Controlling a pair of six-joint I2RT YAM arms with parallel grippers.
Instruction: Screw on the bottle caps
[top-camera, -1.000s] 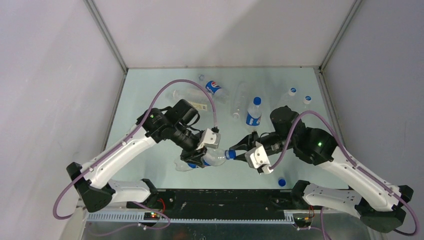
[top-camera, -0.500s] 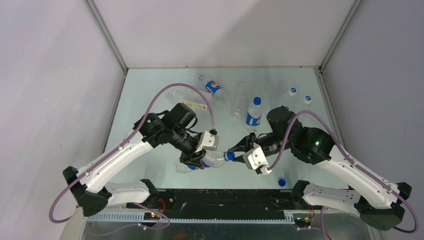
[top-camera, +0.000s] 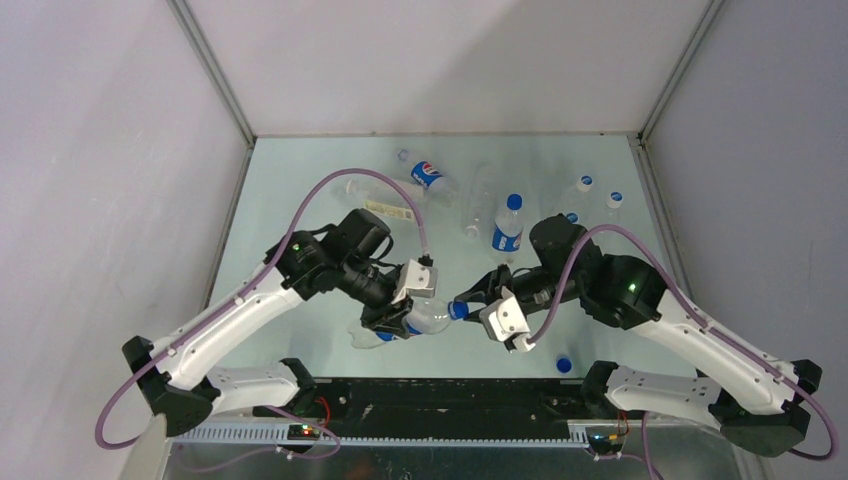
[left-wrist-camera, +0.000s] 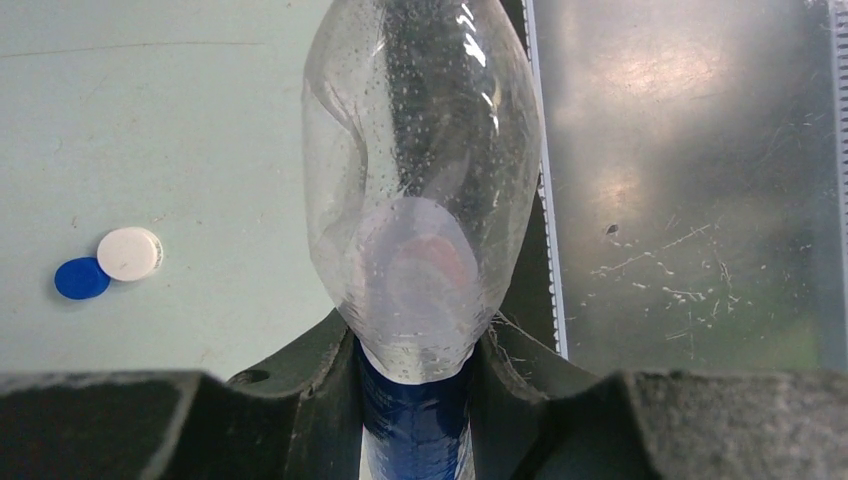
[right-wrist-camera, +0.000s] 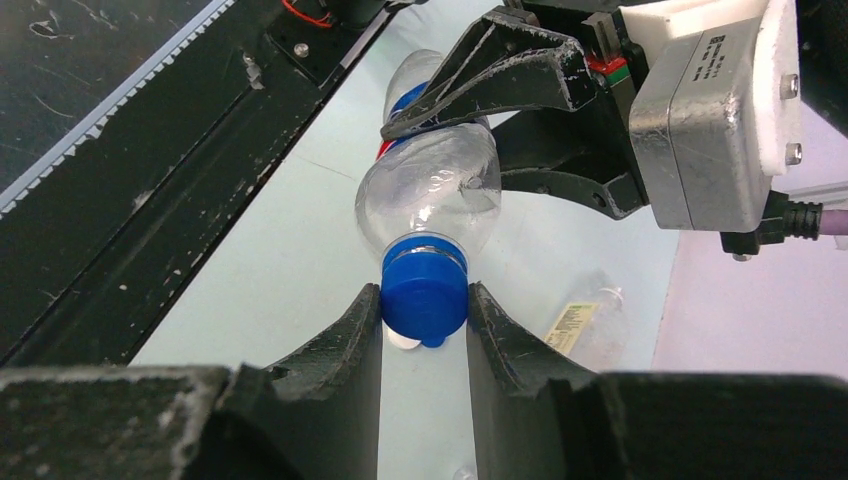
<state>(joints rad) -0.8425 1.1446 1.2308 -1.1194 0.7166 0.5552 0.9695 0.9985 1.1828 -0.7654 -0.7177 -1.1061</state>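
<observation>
Looking down from the top camera: the left pincer (top-camera: 398, 320) is clamping the held bottle (top-camera: 428, 315) around its blue-labelled body, well above the front part of the bench (top-camera: 300, 190). This bottle is tilted, with its neck pointing up and toward the right arm. The right pincer (top-camera: 466, 306) is pinching narrowly on the blue cap (top-camera: 460, 309) at the bottle's mouth. Farther back, a logo bottle (top-camera: 428, 175) is lying on its side and an upright bottle (top-camera: 507, 232) is standing capped. Two small bottles (top-camera: 583, 190) are standing near the right wall. A loose blue cap (top-camera: 563, 365) is lying by the right arm's base.

Switching to the left wrist: the held bottle's dented clear end (left-wrist-camera: 420, 200) is filling the middle of the view, beaded with droplets. The pincer's fingers (left-wrist-camera: 310, 385) are pressing both sides of the blue label. A white cap (left-wrist-camera: 129, 253) and a darker blue cap (left-wrist-camera: 81, 278) are lying on the bench to the left, touching each other.

Switching to the right wrist: both fingers (right-wrist-camera: 355, 340) are squeezing the blue cap (right-wrist-camera: 425, 290) from either side while it is sitting on the bottle's neck. I cannot tell how far it is threaded. Beyond, the left pincer is gripping the body, and a pale-labelled bottle (right-wrist-camera: 590, 325) is lying on the bench.
</observation>
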